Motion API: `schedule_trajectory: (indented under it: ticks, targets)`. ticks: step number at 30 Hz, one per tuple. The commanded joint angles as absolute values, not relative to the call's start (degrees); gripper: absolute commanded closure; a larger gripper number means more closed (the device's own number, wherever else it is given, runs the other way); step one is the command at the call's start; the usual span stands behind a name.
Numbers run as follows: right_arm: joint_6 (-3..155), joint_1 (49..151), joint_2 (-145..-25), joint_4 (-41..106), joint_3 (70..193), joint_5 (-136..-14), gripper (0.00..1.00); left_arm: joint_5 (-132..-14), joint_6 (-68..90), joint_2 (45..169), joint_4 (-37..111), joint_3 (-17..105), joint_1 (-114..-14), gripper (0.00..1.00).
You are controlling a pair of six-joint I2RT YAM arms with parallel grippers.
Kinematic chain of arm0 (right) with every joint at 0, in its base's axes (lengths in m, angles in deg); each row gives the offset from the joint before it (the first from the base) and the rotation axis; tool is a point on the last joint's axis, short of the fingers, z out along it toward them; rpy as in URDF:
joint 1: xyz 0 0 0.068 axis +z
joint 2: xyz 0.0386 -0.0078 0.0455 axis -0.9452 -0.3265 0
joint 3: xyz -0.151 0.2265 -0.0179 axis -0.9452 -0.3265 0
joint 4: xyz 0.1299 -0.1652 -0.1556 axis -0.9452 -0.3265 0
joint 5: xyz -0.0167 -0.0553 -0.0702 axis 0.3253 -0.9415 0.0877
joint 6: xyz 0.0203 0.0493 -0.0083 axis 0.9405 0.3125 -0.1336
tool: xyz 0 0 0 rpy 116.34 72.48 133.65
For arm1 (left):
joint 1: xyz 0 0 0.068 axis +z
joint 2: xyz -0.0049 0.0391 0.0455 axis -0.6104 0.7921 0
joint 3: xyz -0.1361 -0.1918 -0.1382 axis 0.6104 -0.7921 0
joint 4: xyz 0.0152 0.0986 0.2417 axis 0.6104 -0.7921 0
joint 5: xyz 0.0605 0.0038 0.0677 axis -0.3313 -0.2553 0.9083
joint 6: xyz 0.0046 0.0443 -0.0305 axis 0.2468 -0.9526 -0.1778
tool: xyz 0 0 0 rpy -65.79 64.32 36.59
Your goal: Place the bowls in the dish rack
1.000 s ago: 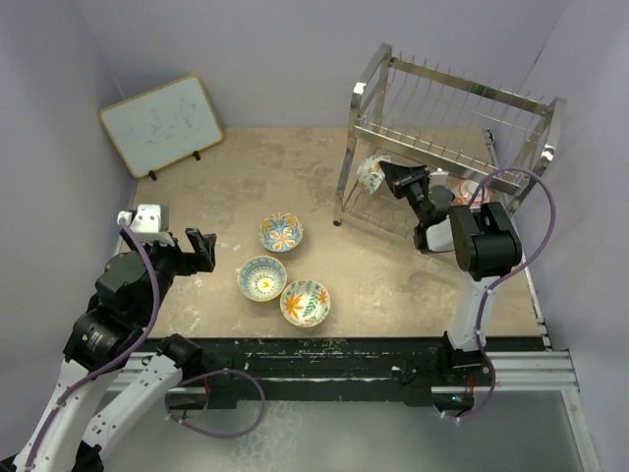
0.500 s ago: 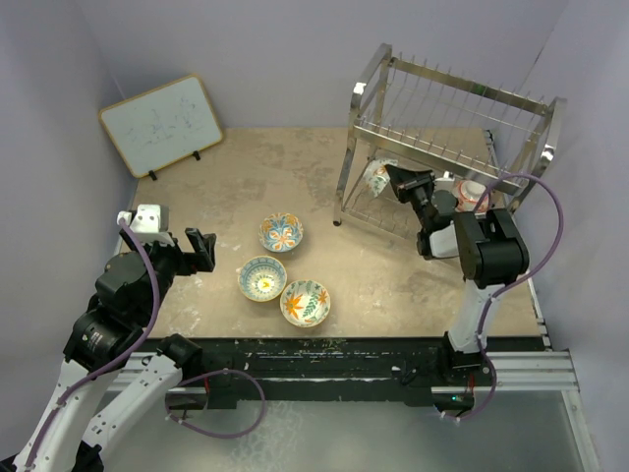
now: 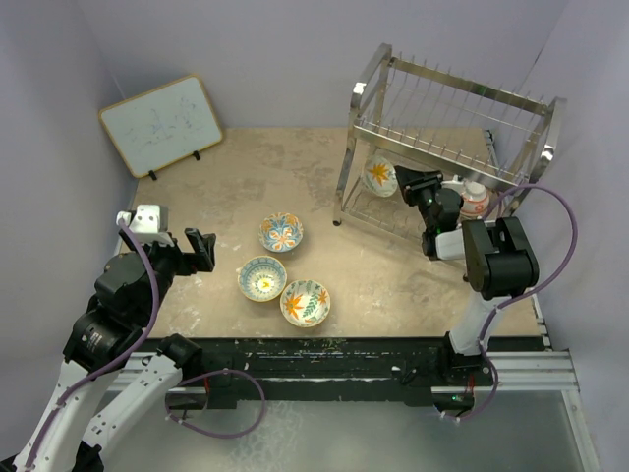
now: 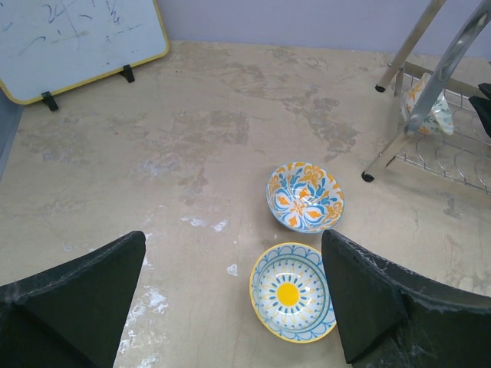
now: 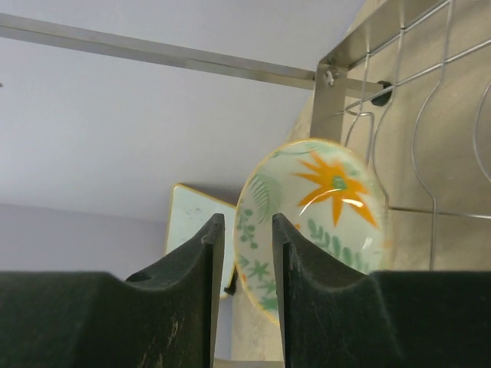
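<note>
Bowl [image 5: 311, 211] on edge, rim betw. right jaws, in dish rack [image 5: 328, 103].

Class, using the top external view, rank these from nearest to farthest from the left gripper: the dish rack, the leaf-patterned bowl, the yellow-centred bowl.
1. Yellow-centred bowl: just right of the left gripper and slightly lower in the view.
2. Leaf-patterned bowl: further right, lowest of the three in the view.
3. Dish rack: far right, at the back.
</note>
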State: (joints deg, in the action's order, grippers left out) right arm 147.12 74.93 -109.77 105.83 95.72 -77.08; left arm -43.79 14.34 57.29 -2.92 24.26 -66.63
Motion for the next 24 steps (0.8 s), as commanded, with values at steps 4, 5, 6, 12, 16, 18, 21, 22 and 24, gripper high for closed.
schedule_trajectory:
  ticks: [4,5,6,12,16,18,21,22,24]
  targets:
    - [143.14,74.55,-105.85,103.17,95.49,-79.40,0.65,-43.67,13.53,56.86,0.02,24.47,-66.86,0.01]
    - [142.60,74.55,-105.47,101.98,95.80,-79.84,0.64,-43.67,13.52,56.98,0.07,24.48,-66.88,0.01]
    - [141.68,74.55,-105.00,101.08,96.13,-80.33,0.63,-43.75,13.60,57.08,0.06,24.43,-66.90,0.01]
    - [137.93,74.96,-102.23,95.56,97.13,-81.03,0.56,-43.93,13.79,57.21,0.35,24.25,-66.94,0.01]
    - [135.37,76.54,-100.82,93.85,97.42,-82.40,0.54,-44.01,13.86,57.36,0.46,24.17,-66.89,0.01]
    - [134.01,77.70,-100.38,92.92,98.10,-83.06,0.54,-44.15,13.88,57.40,0.49,24.17,-66.93,0.01]
    - [131.68,79.87,-99.64,92.34,98.83,-84.04,0.54,-44.20,13.92,57.39,0.35,24.26,-66.91,0.01]
    - [130.63,80.76,-99.53,91.36,99.58,-84.24,0.54,-44.08,13.97,57.28,0.27,24.22,-66.89,0.01]
    - [128.58,82.91,-99.87,88.80,101.67,-84.85,0.53,-44.02,14.09,57.22,0.22,24.25,-66.89,0.01]
